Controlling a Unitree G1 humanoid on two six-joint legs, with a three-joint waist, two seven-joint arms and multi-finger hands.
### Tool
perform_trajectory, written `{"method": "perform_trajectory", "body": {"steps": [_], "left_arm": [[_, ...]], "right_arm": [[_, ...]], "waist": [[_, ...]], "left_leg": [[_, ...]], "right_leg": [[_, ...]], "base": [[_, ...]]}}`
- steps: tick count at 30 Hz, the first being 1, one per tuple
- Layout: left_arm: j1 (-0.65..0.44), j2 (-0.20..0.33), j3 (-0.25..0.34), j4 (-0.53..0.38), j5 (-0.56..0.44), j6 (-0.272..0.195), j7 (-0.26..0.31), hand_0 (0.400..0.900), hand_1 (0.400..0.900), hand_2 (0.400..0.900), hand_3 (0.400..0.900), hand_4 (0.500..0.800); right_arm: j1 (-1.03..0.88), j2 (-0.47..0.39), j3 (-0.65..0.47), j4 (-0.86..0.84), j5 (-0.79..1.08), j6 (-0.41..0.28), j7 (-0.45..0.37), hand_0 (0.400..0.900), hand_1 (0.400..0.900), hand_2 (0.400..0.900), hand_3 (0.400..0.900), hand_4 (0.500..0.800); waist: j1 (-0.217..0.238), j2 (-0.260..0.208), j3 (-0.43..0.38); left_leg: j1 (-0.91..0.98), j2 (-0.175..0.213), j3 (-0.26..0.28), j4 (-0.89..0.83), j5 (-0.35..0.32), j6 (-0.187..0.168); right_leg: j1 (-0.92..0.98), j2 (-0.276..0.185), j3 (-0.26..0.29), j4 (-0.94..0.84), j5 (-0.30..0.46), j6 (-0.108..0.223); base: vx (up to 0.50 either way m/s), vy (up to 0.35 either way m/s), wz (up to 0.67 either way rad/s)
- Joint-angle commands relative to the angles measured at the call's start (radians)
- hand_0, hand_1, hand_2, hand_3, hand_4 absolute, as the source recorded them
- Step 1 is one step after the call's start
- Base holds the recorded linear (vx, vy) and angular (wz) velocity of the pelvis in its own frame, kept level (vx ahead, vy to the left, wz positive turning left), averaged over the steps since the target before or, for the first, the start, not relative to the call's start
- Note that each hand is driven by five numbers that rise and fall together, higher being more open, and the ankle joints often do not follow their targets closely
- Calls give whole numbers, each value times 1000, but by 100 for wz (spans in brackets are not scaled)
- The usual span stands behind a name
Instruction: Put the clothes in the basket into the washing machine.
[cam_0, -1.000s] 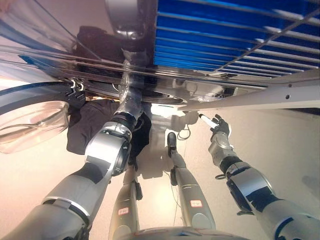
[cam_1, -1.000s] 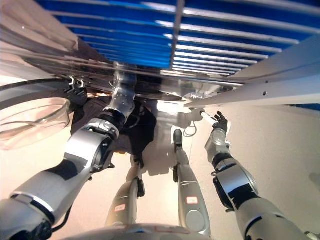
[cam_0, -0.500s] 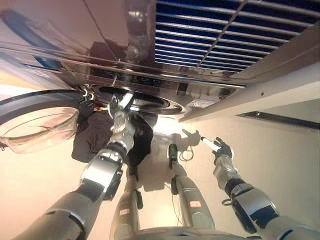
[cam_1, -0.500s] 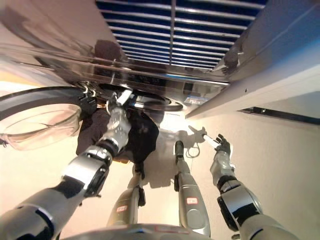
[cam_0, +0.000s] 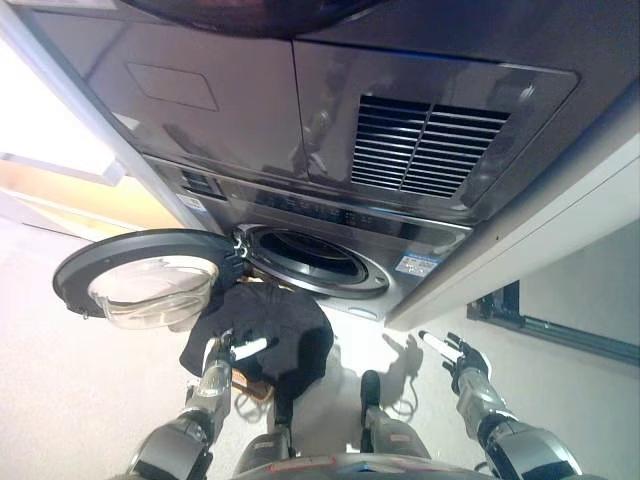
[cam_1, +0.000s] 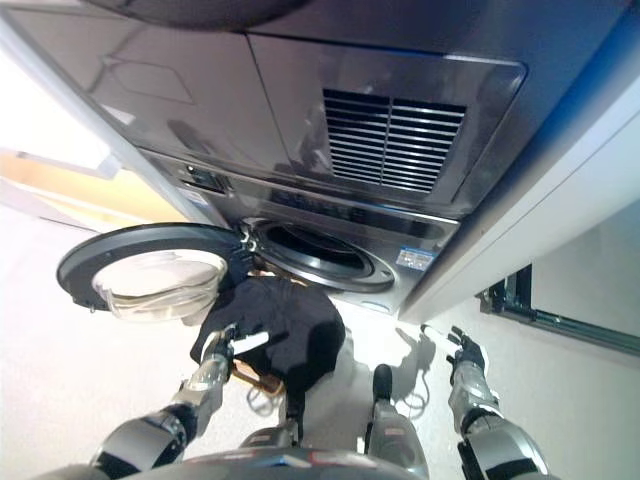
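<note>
The grey washing machine (cam_0: 330, 190) stands ahead with its round drum opening (cam_0: 315, 262) uncovered. Its glass door (cam_0: 140, 280) hangs open to the left. A heap of black clothes (cam_0: 270, 335) lies just below the opening and covers the basket; only a brown bit of the basket (cam_1: 255, 378) shows. My left hand (cam_0: 225, 352) is over the left edge of the black clothes, fingers straight, holding nothing. My right hand (cam_0: 462, 360) is open and empty, off to the right above the floor.
A white panel (cam_0: 540, 230) runs along the machine's right side. A dark frame (cam_0: 520, 315) stands low on the right. Pale floor (cam_0: 70, 380) lies to the left, under the open door.
The camera has pulled back and tilted, so the whole machine front now shows. My left hand has come out of the drum opening and down to the black clothes. The right hand stays open.
</note>
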Motion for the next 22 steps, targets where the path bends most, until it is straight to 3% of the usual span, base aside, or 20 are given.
{"method": "perform_trajectory", "body": {"steps": [1,2,4,7,11,22], "left_arm": [[17,17,40,44,88,-61,-15,900,900,900,900,800],[78,23,26,17,155,-76,-1,900,900,900,900,800],[105,24,24,8,180,-80,-2,900,900,900,900,800],[164,22,74,58,155,-64,-46,900,900,900,900,800],[208,17,93,92,168,-43,-103,900,900,900,900,800],[212,14,85,82,171,-30,-121,900,900,900,900,800]], "right_arm": [[68,-14,-5,8,-54,-23,28,900,900,900,900,800],[123,-6,9,-4,-107,-19,38,900,900,900,900,800],[151,5,24,-12,-138,-19,44,900,900,900,900,800],[196,14,28,-9,-184,-11,66,900,900,900,900,800],[238,19,46,11,-246,10,95,900,900,900,900,800],[246,38,74,-1,-272,21,109,900,900,900,900,800]], "waist": [[14,-50,-73],[24,-54,-85],[29,-55,-92],[33,-55,-106],[38,-53,-132],[49,-62,-145]], "left_leg": [[-8,-58,0,9,6,13],[12,-59,-5,4,5,16],[25,-62,-12,1,3,18],[47,-62,-19,-1,0,19],[84,-73,-29,-1,-20,31],[113,-82,-44,-1,-37,43]], "right_leg": [[55,39,4,14,-42,33],[81,36,-3,17,-47,35],[96,35,-8,17,-51,36],[123,31,-18,24,-63,38],[161,21,-23,32,-73,40],[196,9,-28,37,-81,44]], "base": [[22,-14,16],[22,-14,17],[15,10,18],[4,30,18],[37,48,7],[14,27,6]]}}
